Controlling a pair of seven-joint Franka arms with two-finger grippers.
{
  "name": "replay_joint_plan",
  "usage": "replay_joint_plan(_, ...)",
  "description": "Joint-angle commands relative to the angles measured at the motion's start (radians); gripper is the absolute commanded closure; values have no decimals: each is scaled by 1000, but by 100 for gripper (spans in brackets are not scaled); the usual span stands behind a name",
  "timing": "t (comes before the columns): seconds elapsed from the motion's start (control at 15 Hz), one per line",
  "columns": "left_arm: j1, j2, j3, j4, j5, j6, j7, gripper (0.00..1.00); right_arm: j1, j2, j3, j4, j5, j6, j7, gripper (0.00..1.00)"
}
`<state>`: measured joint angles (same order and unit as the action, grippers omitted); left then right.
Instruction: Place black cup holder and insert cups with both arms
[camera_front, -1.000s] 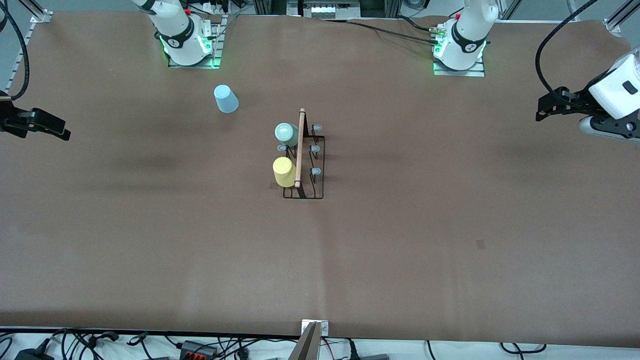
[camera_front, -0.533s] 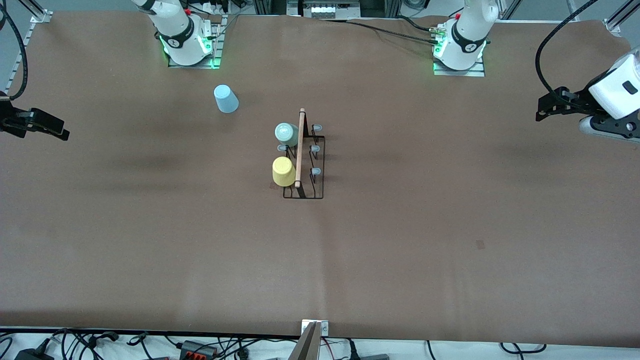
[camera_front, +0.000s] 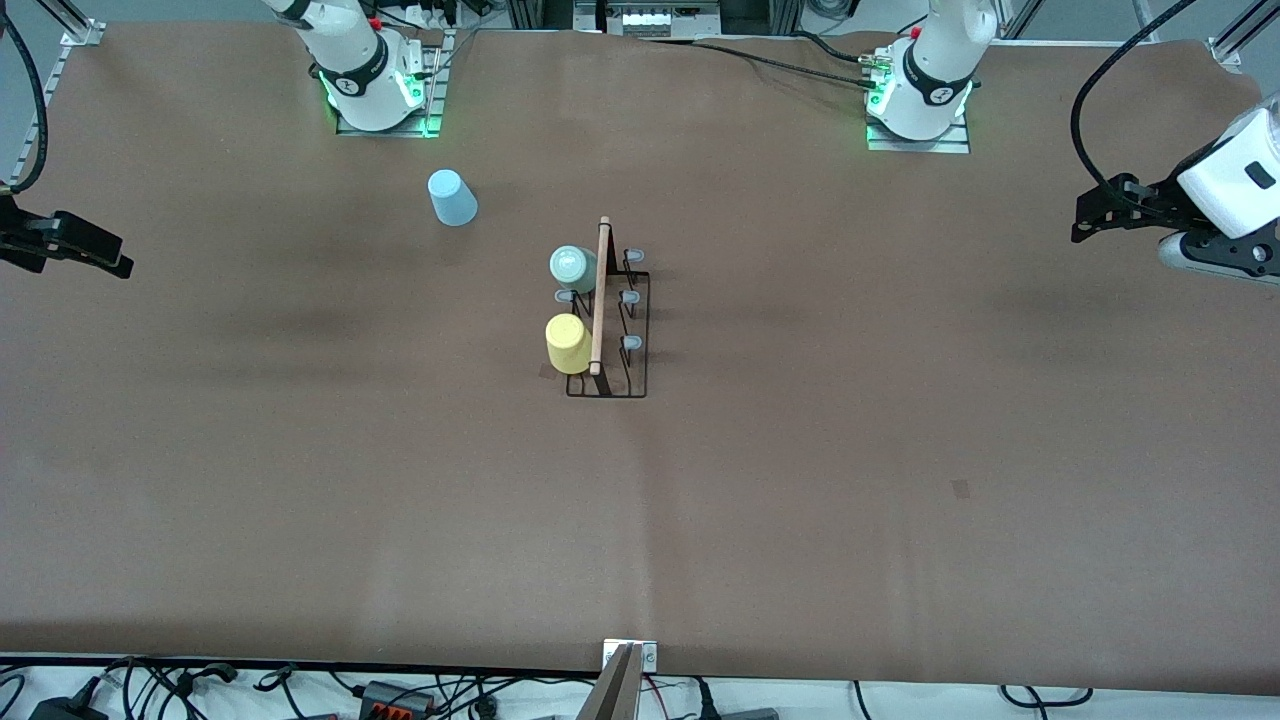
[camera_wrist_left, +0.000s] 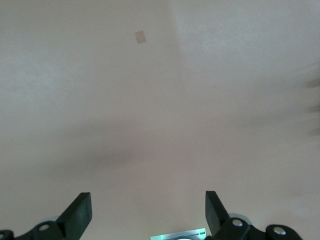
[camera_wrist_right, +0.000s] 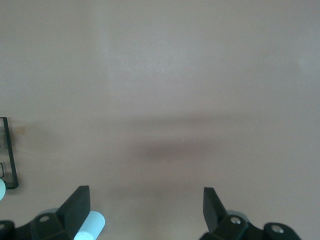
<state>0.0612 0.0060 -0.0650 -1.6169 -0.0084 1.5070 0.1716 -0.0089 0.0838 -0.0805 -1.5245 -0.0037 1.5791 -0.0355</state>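
Observation:
The black cup holder (camera_front: 637, 335) stands mid-table with its wooden rod handle (camera_front: 600, 295) on top. A pale mint green cup (camera_front: 570, 266) and a yellow cup (camera_front: 567, 343) sit upside down on its pegs on the side toward the right arm's end. A light blue cup (camera_front: 452, 198) stands upside down on the table near the right arm's base; it also shows in the right wrist view (camera_wrist_right: 90, 226). My left gripper (camera_front: 1095, 212) is open and empty, raised over the left arm's end of the table. My right gripper (camera_front: 85, 250) is open and empty, raised over the right arm's end.
The brown table cover (camera_front: 800, 450) has a small dark patch (camera_front: 961, 488) toward the left arm's end, also seen in the left wrist view (camera_wrist_left: 140, 36). A corner of the rack's base (camera_wrist_right: 10, 155) shows in the right wrist view. Cables lie along the table's near edge.
My right gripper has barely moved. The left arm, the rack and the cups have not moved.

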Motion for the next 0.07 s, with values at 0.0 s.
replay_joint_plan(0.0, 5, -8, -4, 3, 7, -8, 14, 0, 4, -4, -4, 13, 2, -21, 3, 0)
